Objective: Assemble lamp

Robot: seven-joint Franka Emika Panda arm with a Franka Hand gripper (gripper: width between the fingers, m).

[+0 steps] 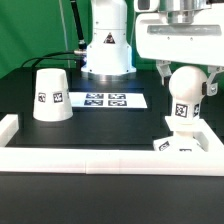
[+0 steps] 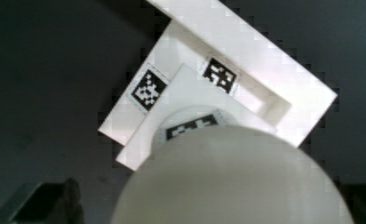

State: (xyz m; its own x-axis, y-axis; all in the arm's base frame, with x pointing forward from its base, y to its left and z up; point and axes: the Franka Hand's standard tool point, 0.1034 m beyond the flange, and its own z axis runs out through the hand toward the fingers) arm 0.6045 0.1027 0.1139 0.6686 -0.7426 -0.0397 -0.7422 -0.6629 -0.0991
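The round bulb (image 1: 185,92) stands upright with its stem on the small square base block (image 1: 178,144) at the exterior view's right. My gripper (image 1: 188,78) is lowered over the bulb's head, with one finger on each side. In the wrist view the bulb (image 2: 224,170) fills the space between the dark fingers (image 2: 55,200), and a thin gap shows on the left side, so the gripper is open. The base block (image 2: 278,100) shows beneath the bulb. The conical shade (image 1: 52,95) stands alone, mouth down, at the exterior view's left.
The marker board (image 1: 105,100) lies flat in the middle, in front of the arm's white pedestal (image 1: 108,50). A long white border rail (image 1: 100,158) runs along the near edge, just in front of the base block, with a short arm (image 1: 8,128) at the left.
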